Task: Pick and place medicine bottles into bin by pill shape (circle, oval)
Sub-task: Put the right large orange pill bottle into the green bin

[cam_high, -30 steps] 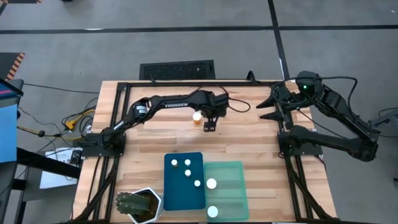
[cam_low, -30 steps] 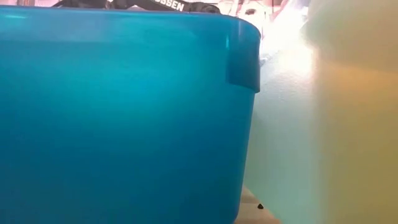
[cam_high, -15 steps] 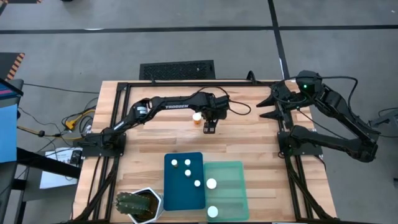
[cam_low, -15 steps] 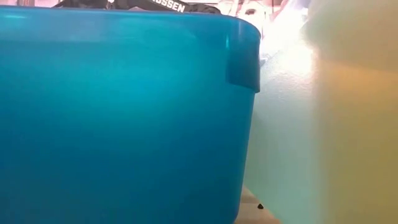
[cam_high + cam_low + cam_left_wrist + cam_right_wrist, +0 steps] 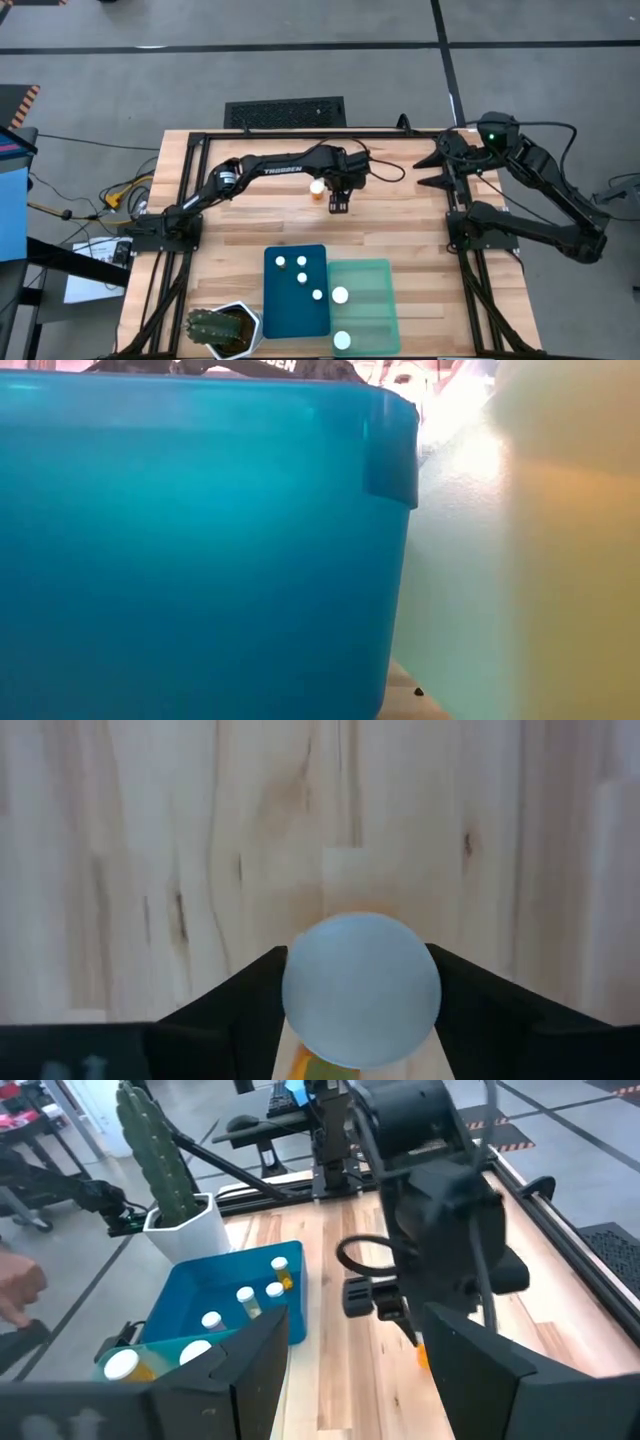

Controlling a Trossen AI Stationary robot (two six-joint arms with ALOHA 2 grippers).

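The left end effector (image 5: pixel 338 203) sits over the far middle of the worktop (image 5: pixel 400 225), and a lone medicine bottle (image 5: pixel 317 189) stands just beside it on the bare wood. From the left wrist, the bottle's white cap (image 5: pixel 361 990) fills the gap between the two dark fingers (image 5: pixel 232 1003), which flank it on either side. They look close to the cap, but I can't tell whether they're pressing on it or just bracketing it. So this reads as the pick step: the grasp is being lined up or just made.

Nearer to us, the blue tray (image 5: pixel 295 290) already has four bottles in it, and the mint green tray (image 5: pixel 365 300) beside it, to the right, has two. The spiky plant (image 5: pixel 222 329) sits at the near left corner, clear of the action.

The right end effector (image 5: pixel 432 170) waits at the far right, fingers spread wide, holding nothing.

What's next, by my reading: squeeze firmly on the bottle, lift straight up, then carry it toward the near trays. Which tray it belongs in depends on the pill shape inside, and that isn't readable from here.
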